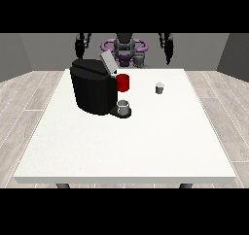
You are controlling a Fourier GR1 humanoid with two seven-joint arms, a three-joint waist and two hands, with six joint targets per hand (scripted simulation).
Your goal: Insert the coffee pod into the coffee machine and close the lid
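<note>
The white table [126, 151] presents a broad bare surface toward its near edge; all items sit in the far half.

Nearest item: a small grey cup [124, 107] standing upright on the drip base of the coffee machine [93, 86]. The machine is a black block positioned left of the table's centre line, closer to the far edge than to the near edge. Its lid [108, 63] is raised and tilted back to the left, leaving the top of the machine open.

The machine's red pod holder is fixed to the machine's right side, above the grey cup.

The coffee pod [159, 88] is a small grey-white item standing on the table right of centre, in the far half, well apart from the machine and from both hands.

The robot stands behind the far edge. The hand at the view's left [80, 45] and the hand at the view's right [168, 47] are both raised above and behind the far edge, clear of the table. Neither holds anything. Finger posture of either hand: cannot tell
</note>
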